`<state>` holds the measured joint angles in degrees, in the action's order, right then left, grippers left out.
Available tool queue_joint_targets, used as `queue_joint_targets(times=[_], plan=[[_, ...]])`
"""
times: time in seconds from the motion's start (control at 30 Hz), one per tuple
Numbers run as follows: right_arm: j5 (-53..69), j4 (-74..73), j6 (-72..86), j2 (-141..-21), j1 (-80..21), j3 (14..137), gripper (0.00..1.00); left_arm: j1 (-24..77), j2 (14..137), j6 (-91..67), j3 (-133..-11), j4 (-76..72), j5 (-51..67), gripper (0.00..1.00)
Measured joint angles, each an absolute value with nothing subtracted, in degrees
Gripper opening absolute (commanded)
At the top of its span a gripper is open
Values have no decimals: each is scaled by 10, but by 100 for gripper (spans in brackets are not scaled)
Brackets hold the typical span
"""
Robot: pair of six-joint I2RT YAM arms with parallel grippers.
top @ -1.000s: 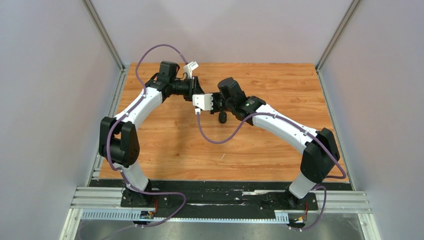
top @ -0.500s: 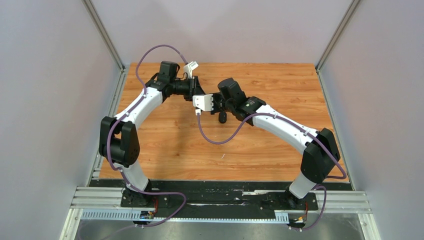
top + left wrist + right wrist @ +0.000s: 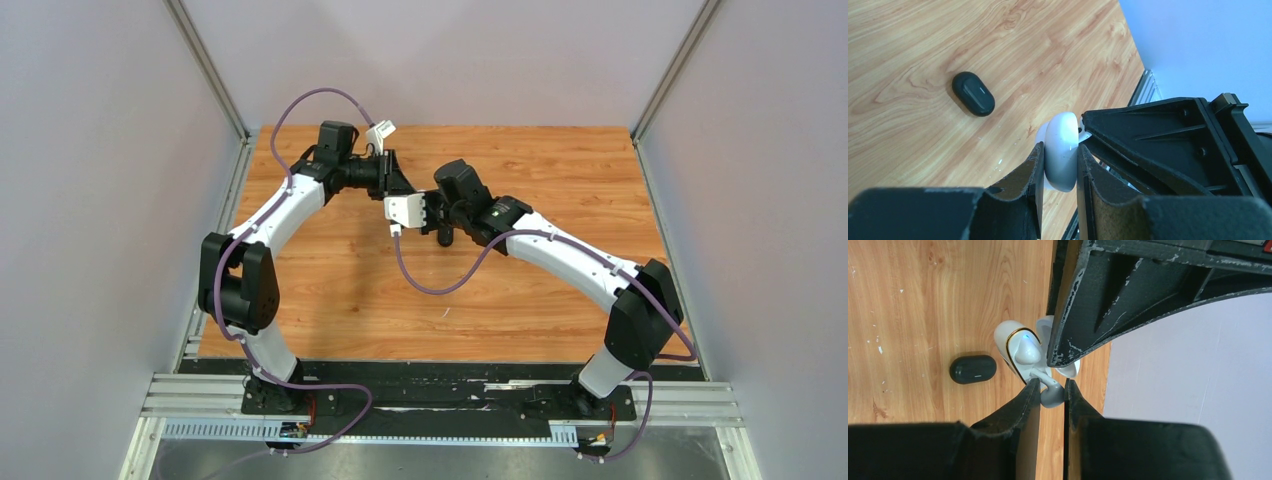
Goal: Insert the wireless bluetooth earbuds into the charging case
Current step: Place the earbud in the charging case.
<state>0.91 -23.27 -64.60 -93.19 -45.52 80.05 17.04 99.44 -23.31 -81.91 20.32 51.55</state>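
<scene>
My left gripper (image 3: 1059,150) is shut on the white charging case (image 3: 1062,142) and holds it above the table. In the right wrist view the case (image 3: 1015,345) is open, with a gold rim and one white earbud (image 3: 1026,351) seated inside, lit blue. My right gripper (image 3: 1051,385) is shut on a second white earbud (image 3: 1050,397), whose stem touches the case opening. In the top view the two grippers meet at mid-table, left (image 3: 397,187) and right (image 3: 428,208). No black earbuds are in view.
A closed black case (image 3: 973,93) lies on the wooden table, also in the right wrist view (image 3: 973,369); in the top view it (image 3: 445,238) sits just under the right wrist. A purple cable (image 3: 430,280) hangs over the table. Grey walls enclose the table.
My right gripper has barely moved, still holding the earbud at the case. The left arm has barely moved.
</scene>
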Motion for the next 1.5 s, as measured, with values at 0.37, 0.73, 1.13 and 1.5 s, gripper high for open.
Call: queue_joint_targets(times=[0.37,0.73,1.13,1.5], plan=[[-25,-232,-639,-933,-458,801,0,170,995,-233,-819,201,513,0],[-53,-229,-635,-940,-457,806,0,170,998,-236,-819,198,516,0],[-50,-227,-646,-945,-457,808,10,168,1000,-242,-819,194,515,0],[-44,-255,-632,-967,-457,843,22,165,1006,-253,-819,186,516,0]])
